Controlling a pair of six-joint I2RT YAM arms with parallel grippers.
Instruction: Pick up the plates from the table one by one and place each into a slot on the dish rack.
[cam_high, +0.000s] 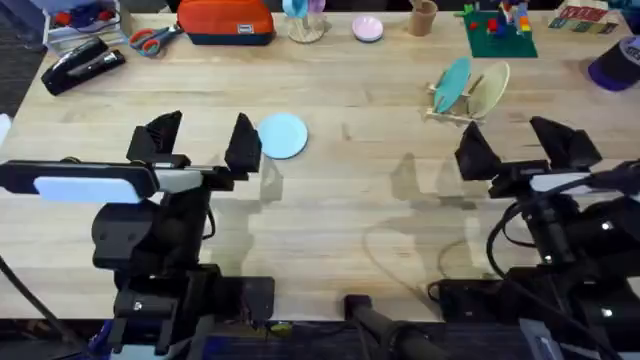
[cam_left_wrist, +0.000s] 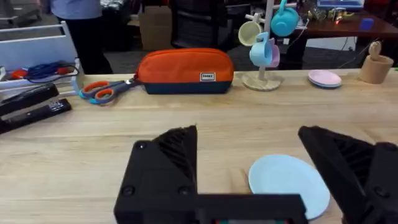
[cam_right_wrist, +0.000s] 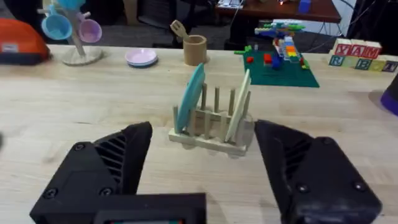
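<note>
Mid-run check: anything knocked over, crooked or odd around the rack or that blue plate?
Nothing stands out. The rack sits upright with a teal plate and a cream plate leaning in its slots. The blue plate lies flat on the table, just ahead of the open left end effector.

Overhead view: looks down and forward across the table (cam_high: 340, 200). Left wrist view: low, near the sky-blue plate (cam_left_wrist: 289, 185), facing the far edge. Right wrist view: low, facing the dish rack (cam_right_wrist: 211, 124), also seen from overhead.

orange pouch (cam_left_wrist: 185, 70), white label, illegible
</note>
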